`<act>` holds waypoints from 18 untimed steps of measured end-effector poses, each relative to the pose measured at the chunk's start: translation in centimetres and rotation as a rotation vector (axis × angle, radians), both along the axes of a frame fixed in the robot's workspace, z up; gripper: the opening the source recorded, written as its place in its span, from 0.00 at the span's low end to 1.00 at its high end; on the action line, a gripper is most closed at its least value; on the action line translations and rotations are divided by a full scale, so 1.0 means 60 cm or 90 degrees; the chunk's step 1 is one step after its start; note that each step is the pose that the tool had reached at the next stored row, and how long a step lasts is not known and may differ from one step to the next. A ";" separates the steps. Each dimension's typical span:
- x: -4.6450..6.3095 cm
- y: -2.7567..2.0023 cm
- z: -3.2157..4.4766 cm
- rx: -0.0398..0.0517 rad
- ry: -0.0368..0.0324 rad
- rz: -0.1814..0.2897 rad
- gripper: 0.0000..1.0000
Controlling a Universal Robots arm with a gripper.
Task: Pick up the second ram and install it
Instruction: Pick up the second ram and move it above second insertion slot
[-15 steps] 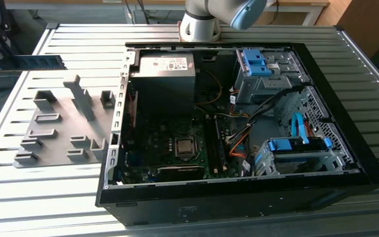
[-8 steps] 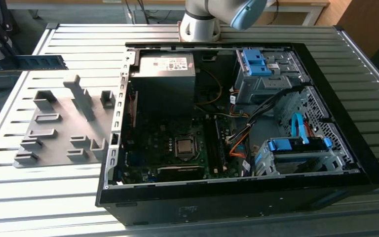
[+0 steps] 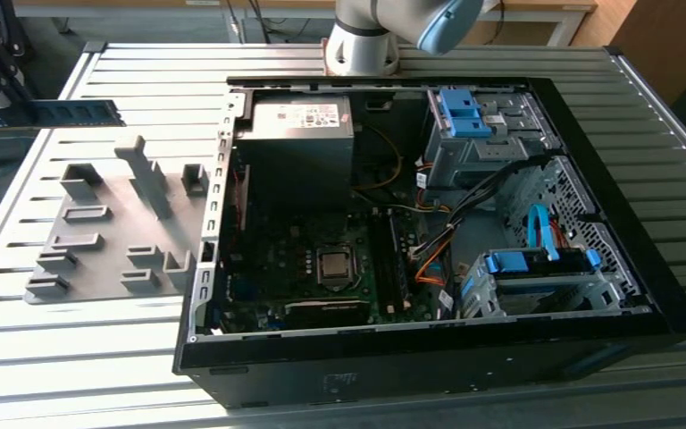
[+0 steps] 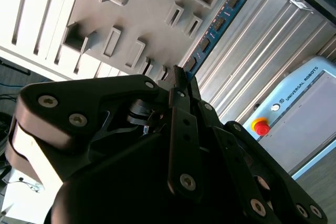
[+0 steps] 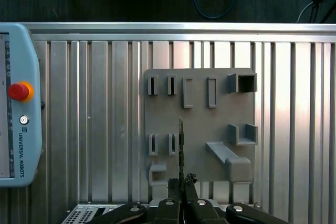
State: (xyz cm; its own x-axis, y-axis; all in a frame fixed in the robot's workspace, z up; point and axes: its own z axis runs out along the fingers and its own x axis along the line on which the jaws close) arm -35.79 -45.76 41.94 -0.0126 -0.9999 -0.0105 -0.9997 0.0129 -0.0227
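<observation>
First wrist view: gripper [image 5: 181, 186] seemingly clamps the ram stick [image 5: 181, 148], lifted off the holder [image 5: 199, 124] beneath; fitting into the computer [image 3: 439, 362] remains.

Ext. high, wrist cams over holder [image 5: 199, 124]
</observation>
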 end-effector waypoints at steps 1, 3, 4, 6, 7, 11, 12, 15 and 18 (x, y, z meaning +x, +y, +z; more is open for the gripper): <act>0.000 0.0000 0.000 0.0000 0.0000 0.000 0.14; 0.001 0.0000 0.000 0.0000 0.0000 0.000 0.14; 0.001 0.0000 0.000 0.0000 0.0000 0.000 0.14; 0.002 0.0000 0.000 0.0000 0.0000 0.000 0.14; 0.002 0.0000 0.000 0.0000 0.0000 0.000 0.14; 0.004 0.0000 0.000 0.0000 0.0000 0.000 0.14; 0.004 0.0000 0.000 0.0000 0.0000 0.000 0.14; 0.005 0.0000 0.000 0.0000 0.0000 0.000 0.14; 0.006 0.0000 0.000 0.0000 0.0000 0.000 0.14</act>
State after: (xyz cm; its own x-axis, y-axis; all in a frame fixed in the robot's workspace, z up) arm -35.42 -45.76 41.94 -0.0126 -0.9999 -0.0105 -0.9997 0.0128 -0.0227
